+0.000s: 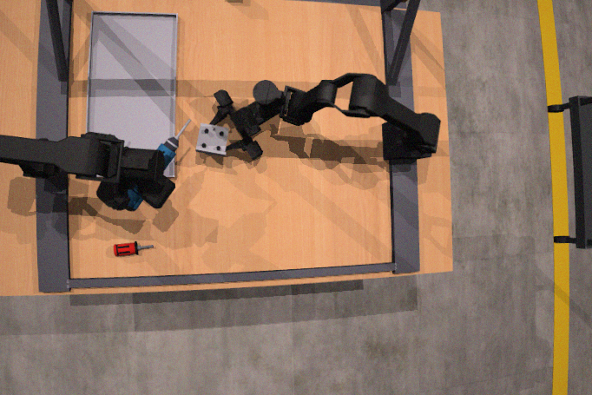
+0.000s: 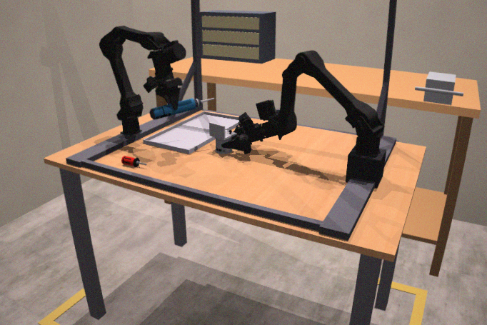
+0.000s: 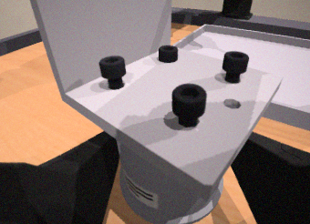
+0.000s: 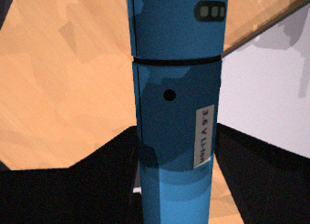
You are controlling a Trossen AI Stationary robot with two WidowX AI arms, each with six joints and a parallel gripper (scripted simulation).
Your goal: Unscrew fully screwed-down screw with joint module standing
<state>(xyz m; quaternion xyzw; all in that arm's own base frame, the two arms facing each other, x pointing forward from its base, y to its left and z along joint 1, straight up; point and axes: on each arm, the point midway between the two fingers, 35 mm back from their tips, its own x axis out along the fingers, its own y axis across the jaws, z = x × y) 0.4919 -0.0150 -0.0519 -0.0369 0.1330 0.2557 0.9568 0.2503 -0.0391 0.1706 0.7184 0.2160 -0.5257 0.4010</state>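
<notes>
The joint module (image 1: 213, 138) stands on the table with its grey bracket (image 3: 170, 96) on top. In the left wrist view three black screws stand raised, and one far screw (image 3: 168, 53) sits low against the bracket. A small empty hole (image 3: 232, 103) lies near the front screw (image 3: 189, 102). My left gripper (image 1: 222, 132) is shut on the module's round base, one finger on each side. My right gripper (image 1: 146, 175) is shut on the blue electric screwdriver (image 1: 167, 148) and holds it in the air, tilted. Its bit (image 1: 184, 126) points past the module, a short way off.
A grey flat tray (image 1: 131, 77) lies behind the screwdriver. A red hand screwdriver (image 1: 126, 248) lies near the table's front left. A dark frame (image 1: 229, 278) runs around the work area, with posts at the back corners.
</notes>
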